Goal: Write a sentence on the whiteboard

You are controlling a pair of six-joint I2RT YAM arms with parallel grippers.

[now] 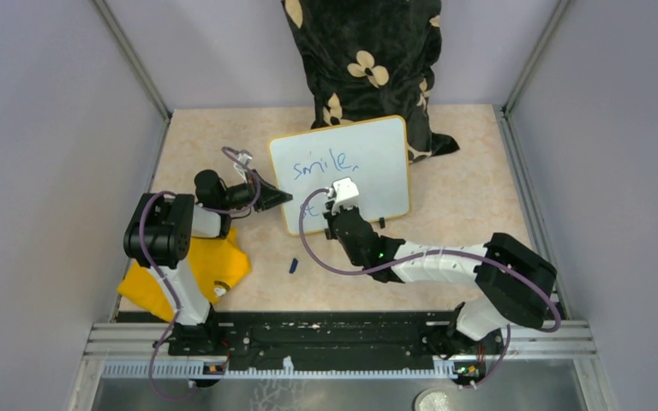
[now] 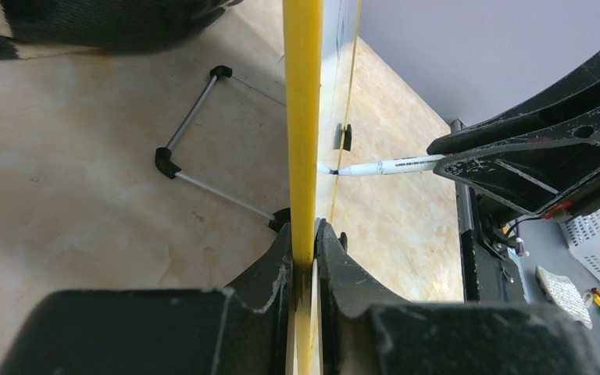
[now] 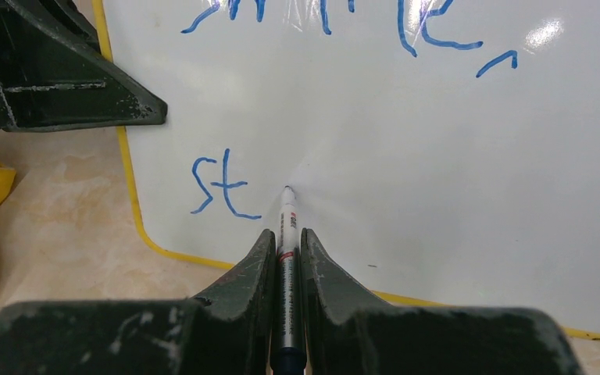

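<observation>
1. The table (image 1: pixel 480 197) fills the middle of the overhead view and carries everything the job needs.
2. The whiteboard (image 1: pixel 377 150) stands tilted in the upper centre of that view, just in front of a dark flowered cushion (image 1: pixel 368 60). Most of its lower half is bare white.
3. A yellow cloth (image 1: pixel 197 270) lies at the lower left, partly under the left arm, apart from the board.
4. The sentence (image 1: pixel 326 163) is partly written in blue. The top line, "smile," with its comma, looks finished. Of the second line only "st" (image 3: pixel 219 191) shows, at the board's lower left. By my reading, roughly half the writing is done and the rest of the second line is left to write, with room for it to the right.
5. The left gripper (image 2: pixel 305 250) has its jaws clenched on the board's yellow rim at its left edge, apparently steadying it.
6. The right gripper (image 3: pixel 285 238) has its jaws grasping the marker (image 3: pixel 287 219), whose tip sits on the white surface just right of "st", placed for the next letter.
7. A small dark blue piece (image 1: pixel 294 265), probably the marker's cap, lies on the table below the board, so recapping is likely also left to do.
</observation>
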